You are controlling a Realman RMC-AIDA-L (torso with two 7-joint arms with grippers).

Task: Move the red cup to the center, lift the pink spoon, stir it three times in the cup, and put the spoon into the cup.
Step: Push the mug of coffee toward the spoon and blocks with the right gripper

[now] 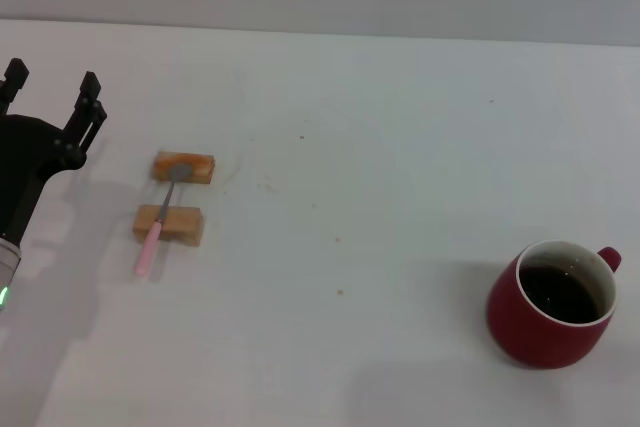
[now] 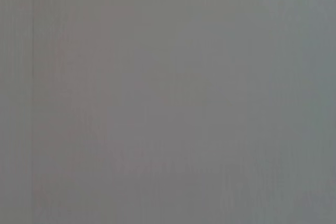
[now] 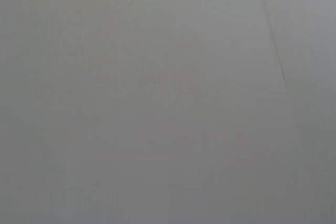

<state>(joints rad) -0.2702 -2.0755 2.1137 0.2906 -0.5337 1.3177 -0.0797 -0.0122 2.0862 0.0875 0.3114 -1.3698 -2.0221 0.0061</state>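
In the head view the red cup (image 1: 553,303) stands upright at the front right of the white table, its small handle pointing to the far right and its inside dark. The pink spoon (image 1: 160,220) lies at the left across two orange-tan blocks, its grey bowl on the far block and its pink handle pointing toward me. My left gripper (image 1: 50,84) is open and empty at the far left edge, to the left of the spoon and apart from it. My right gripper is out of view. Both wrist views show only plain grey.
The two orange-tan blocks (image 1: 183,167) (image 1: 169,224) sit one behind the other at the left. The white table (image 1: 380,147) stretches between the spoon and the cup, with a few small specks on it.
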